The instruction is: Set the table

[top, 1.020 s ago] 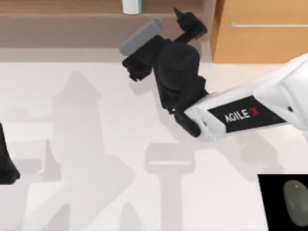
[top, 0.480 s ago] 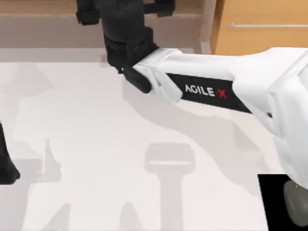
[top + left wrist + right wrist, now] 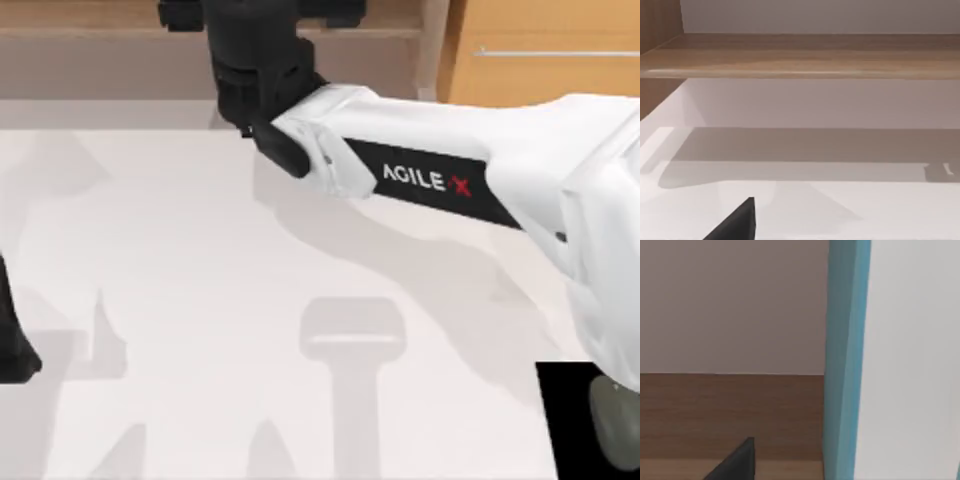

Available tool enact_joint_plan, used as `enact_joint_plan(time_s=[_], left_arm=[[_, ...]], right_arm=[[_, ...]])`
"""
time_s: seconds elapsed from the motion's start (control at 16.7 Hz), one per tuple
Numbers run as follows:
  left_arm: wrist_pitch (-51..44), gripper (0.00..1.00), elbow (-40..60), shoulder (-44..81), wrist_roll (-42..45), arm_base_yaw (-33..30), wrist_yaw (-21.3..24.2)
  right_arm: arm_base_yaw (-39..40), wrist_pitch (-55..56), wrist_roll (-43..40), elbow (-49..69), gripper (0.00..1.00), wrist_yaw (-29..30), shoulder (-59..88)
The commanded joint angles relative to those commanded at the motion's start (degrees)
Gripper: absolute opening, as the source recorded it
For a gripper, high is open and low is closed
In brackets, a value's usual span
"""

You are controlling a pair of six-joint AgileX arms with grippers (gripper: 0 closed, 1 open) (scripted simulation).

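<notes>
**Right arm reaches to the shelf; its jaws are cut off at the frame edge**

In the top view the right arm (image 3: pixel 440 170), white with AgileX lettering on a black band, stretches from the right side across the back of the table (image 3: pixel 200 300) toward the brown wooden shelf (image 3: pixel 100 50). Its black wrist sits over the shelf at the picture's upper edge, and the right gripper (image 3: pixel 260 12) is cropped there, so I cannot tell whether its jaws are open or closed.

The right wrist view sits very close to a white object with a blue edge (image 3: pixel 845 360), standing upright on the shelf board; too little of it shows to name it. A dark finger tip (image 3: pixel 737 462) juts into the corner of that view.

The left arm (image 3: pixel 12 340) is a dark sliver at the table's left edge. Its wrist view looks across the white tabletop at the shelf, with one dark finger tip (image 3: pixel 737 222) in the corner; the state of its jaws cannot be told.

An orange-wood cabinet (image 3: pixel 540 60) with a silver bar handle stands at the back right. At the front right corner a grey rounded object (image 3: pixel 612 420) lies on a black mat (image 3: pixel 560 420), partly under the arm.
</notes>
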Motion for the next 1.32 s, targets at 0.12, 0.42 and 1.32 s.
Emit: enact_joint_plan(time_s=[0.12, 0.42, 1.32], left_arm=[[0.0, 1.00, 0.0, 0.0, 0.0, 0.0, 0.0], [0.0, 1.00, 0.0, 0.0, 0.0, 0.0, 0.0], [0.0, 1.00, 0.0, 0.0, 0.0, 0.0, 0.0]], right_arm=[[-0.3, -0.4, 0.0, 0.8, 1.00, -0.1, 0.6], [-1.5, -3.1, 0.0, 6.7, 1.00, -1.2, 3.9], [-1.7, -3.4, 0.0, 7.4, 0.17, -1.3, 4.3]])
